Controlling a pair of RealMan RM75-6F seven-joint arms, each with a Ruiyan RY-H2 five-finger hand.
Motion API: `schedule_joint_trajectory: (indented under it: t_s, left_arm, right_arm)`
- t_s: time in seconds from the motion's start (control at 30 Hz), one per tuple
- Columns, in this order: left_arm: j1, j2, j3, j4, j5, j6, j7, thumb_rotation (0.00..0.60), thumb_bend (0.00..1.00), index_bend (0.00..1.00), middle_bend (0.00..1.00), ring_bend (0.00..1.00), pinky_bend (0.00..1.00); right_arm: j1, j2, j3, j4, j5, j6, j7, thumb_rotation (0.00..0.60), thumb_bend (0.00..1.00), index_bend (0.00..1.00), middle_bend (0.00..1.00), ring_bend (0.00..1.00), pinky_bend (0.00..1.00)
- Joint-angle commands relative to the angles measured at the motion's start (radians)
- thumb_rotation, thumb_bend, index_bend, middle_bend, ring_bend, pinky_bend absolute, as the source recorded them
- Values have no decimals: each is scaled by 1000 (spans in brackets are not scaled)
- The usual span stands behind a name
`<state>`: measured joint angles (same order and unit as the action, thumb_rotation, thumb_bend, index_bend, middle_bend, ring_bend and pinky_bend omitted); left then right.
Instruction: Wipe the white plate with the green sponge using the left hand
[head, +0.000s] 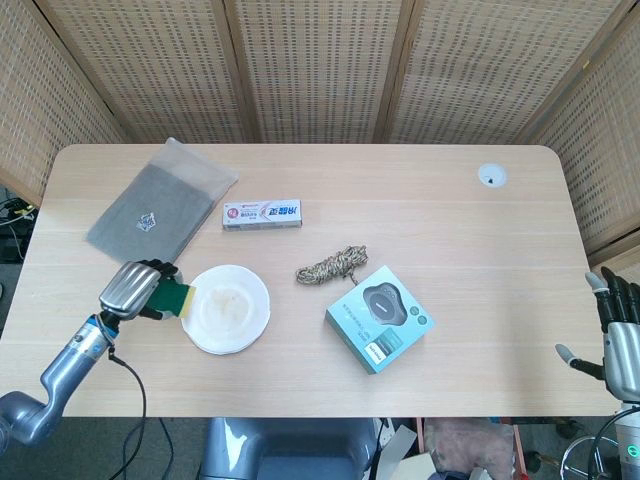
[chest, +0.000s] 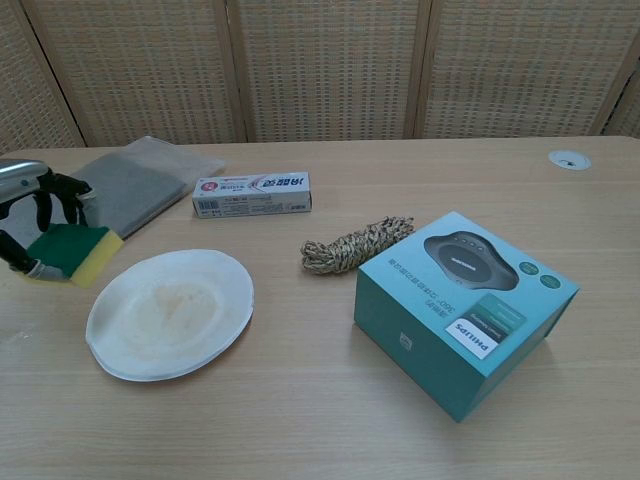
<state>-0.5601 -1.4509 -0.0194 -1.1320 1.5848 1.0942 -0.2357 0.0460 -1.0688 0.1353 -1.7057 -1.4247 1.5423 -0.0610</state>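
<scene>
Green and yellow foam, the green sponge (chest: 72, 251) is judged light, soft and compressible, so it is best taken by its side edges, as it is now gripped by the left robot hand (head: 134, 288) just at the left rim of the white plate (head: 227, 308). That plate, stained brown in the middle, is judged stiff, breakable and liable to slide on the surface (head: 420, 210) under pressure. One sponge and one plate are counted, alongside one toothpaste box (head: 263, 214), one rope coil (head: 333, 265), one teal box (head: 379, 317) and one grey pouch (head: 155, 207). The right robot hand (head: 621, 340) is held empty, fingers apart, off the right edge.
</scene>
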Motion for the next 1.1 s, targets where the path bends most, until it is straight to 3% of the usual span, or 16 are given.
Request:
schedule_joint_trajectory:
  t_s: [0.03, 0.23, 0.47, 0.67, 1.1]
  left_arm:
    - [-75, 17, -43, -109, -43, -100, 108, 600, 112, 536, 478, 399, 490]
    - [-132, -54, -71, -117, -114, -201, 176, 600, 142, 539, 479, 400, 492]
    - [-167, -156, -69, -23, -169, -276, 220, 600, 155, 546, 484, 405, 499]
    - [-181, -259, -56, 96, -177, -305, 173, 600, 155, 547, 484, 405, 499]
    - [-161, -330, -32, 189, -167, -287, 72, 600, 166, 551, 494, 412, 504]
  right_arm:
    - [-1, 2, -2, -1, -2, -2, 2, 600, 0, 50, 0, 0, 0]
    - [2, 5, -4, -5, 2, -12, 1, 600, 0, 50, 0, 0, 0]
    - [0, 11, 1, -10, 11, -8, 8, 600, 0, 50, 0, 0, 0]
    - [2, 18, 6, -9, 22, -17, 25, 600, 0, 50, 0, 0, 0]
    - [5, 24, 9, -4, 32, -26, 41, 600, 0, 50, 0, 0, 0]
